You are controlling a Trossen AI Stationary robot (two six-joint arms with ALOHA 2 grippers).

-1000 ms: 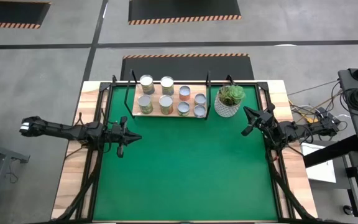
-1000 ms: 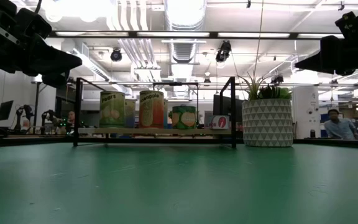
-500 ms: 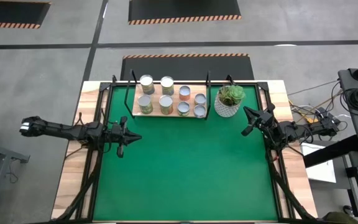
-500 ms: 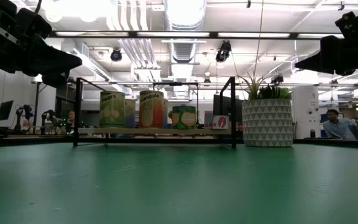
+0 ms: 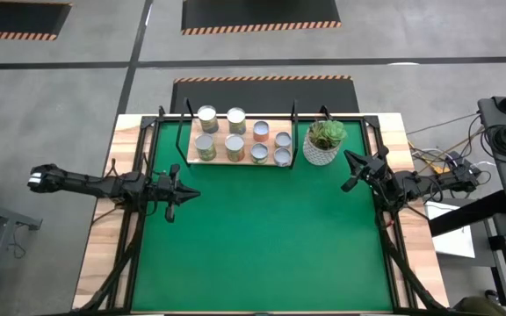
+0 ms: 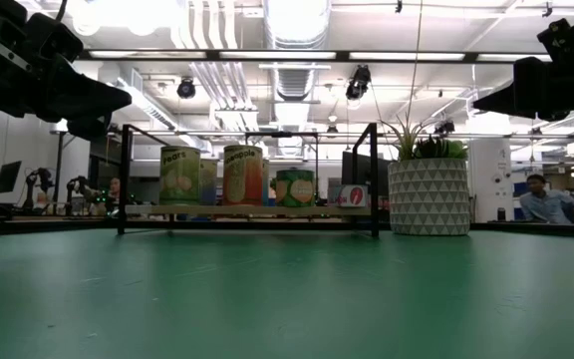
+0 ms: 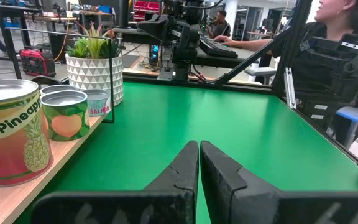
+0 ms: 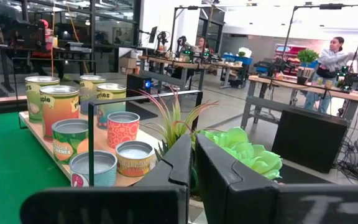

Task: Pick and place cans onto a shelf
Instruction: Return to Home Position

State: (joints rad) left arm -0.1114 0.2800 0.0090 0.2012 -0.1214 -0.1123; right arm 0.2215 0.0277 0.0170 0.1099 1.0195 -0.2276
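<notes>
Cans [image 5: 234,147]: eight, all upright on the shelf [image 5: 220,150], upper centre of the high view, in two rows; plant pot [image 5: 321,151] just beside the shelf's right end; green mat [image 5: 262,237] bare of cans. Left gripper [image 7: 199,146]: left-middle of the high view, above the mat, jaws clenched on nothing; right gripper [image 8: 191,142]: right-middle, near the pot, jaws likewise clenched and empty. Step in hand: apparently stowing the arms, placing complete; next move calls only for drawing both arms back, clear of shelf and pot.

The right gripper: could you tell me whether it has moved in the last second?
No; the right gripper stays above and right of the white plant pot.
</notes>
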